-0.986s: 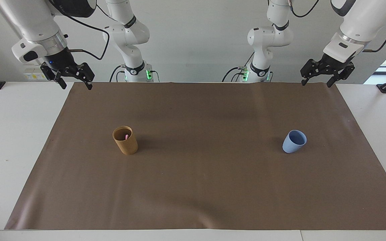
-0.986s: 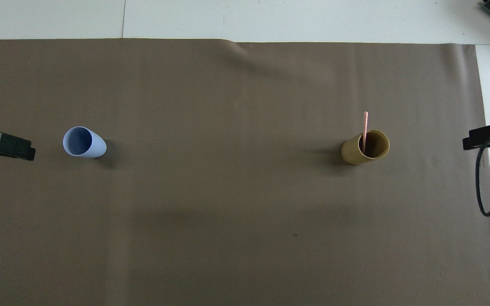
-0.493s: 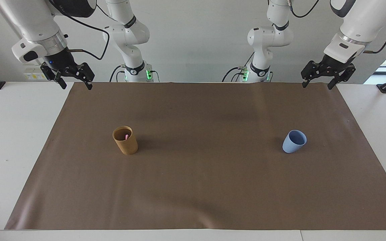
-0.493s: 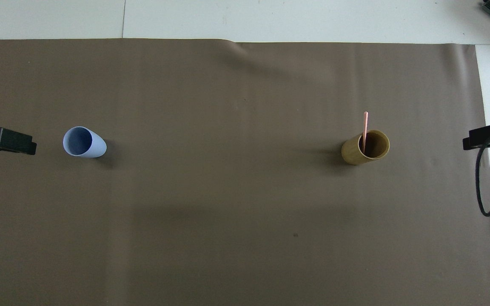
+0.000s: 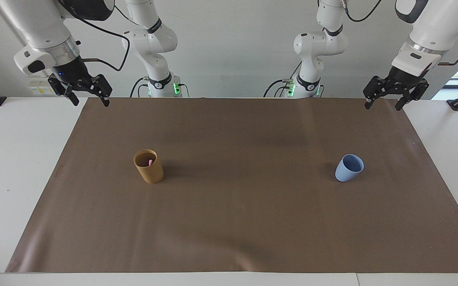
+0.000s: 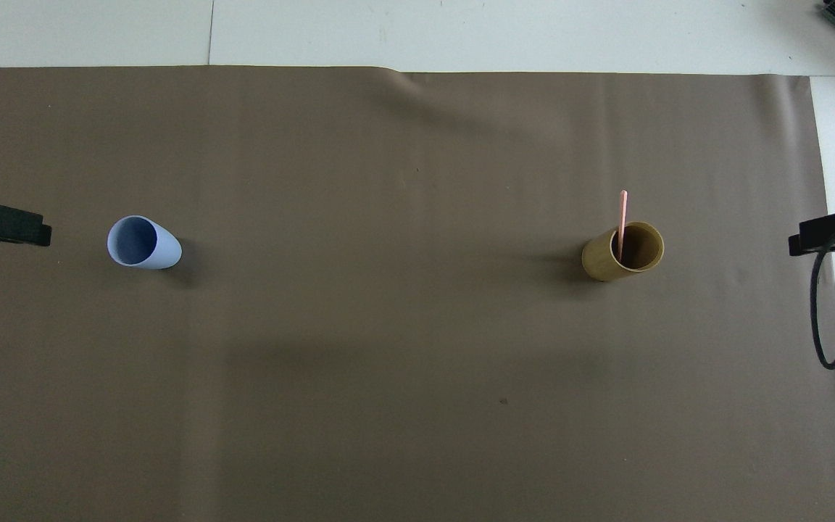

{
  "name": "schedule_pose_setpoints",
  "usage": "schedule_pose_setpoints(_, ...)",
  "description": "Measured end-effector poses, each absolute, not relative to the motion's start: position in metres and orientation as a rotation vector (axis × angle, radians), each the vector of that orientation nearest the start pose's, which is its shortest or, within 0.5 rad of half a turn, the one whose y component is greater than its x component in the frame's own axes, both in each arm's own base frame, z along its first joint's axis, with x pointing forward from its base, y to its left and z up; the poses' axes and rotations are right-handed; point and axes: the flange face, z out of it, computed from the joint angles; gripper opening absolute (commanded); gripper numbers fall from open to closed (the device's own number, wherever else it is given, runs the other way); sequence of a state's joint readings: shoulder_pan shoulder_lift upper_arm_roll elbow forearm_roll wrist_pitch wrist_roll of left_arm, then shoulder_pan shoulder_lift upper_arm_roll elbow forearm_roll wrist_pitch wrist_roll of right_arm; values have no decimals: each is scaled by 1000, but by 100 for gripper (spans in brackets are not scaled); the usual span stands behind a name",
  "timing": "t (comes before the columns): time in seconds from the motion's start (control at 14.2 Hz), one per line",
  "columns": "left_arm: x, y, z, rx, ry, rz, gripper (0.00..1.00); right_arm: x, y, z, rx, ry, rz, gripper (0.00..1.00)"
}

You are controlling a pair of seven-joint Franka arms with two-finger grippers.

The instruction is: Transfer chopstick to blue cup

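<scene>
Left gripper has drifted outward toward its end of the brown mat, jaws wide and empty; right gripper hangs unchanged, wide too. The chopstick stands in the tan cup, well apart from the blue cup, open mat between.

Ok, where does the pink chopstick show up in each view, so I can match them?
Facing view: only the chopstick tip shows, inside the tan cup, toward the right arm's end of the table.
Overhead view: the chopstick stands out of the tan cup's mouth.
Shared landmark: the blue cup, toward the left arm's end.
</scene>
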State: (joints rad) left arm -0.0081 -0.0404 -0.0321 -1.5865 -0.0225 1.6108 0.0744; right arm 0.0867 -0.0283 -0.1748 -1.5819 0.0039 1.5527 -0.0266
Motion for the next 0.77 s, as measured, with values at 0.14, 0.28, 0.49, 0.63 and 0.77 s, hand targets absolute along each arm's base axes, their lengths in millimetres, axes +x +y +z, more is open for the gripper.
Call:
schedule_pose_setpoints(0.14,555,-26,631,-3155,183,-116,100,542,-49,633,-3131,96,1,100)
schedule_pose_setpoints(0.28,573,-27,608,-3155,185,-134,100,542,-49,633,-3131,96,1,100)
schedule_pose_setpoints(0.49,598,-28,555,-3157,181,-144,100,542,-49,633,-3131,96,1,100)
schedule_pose_setpoints(0.63,603,-25,520,-3157,174,-135,100,542,-49,633,-3131,96,1,100)
schedule_pose_setpoints(0.77,603,-21,489,-3157,188,-109,100,542,-49,633,-3131,96,1,100)
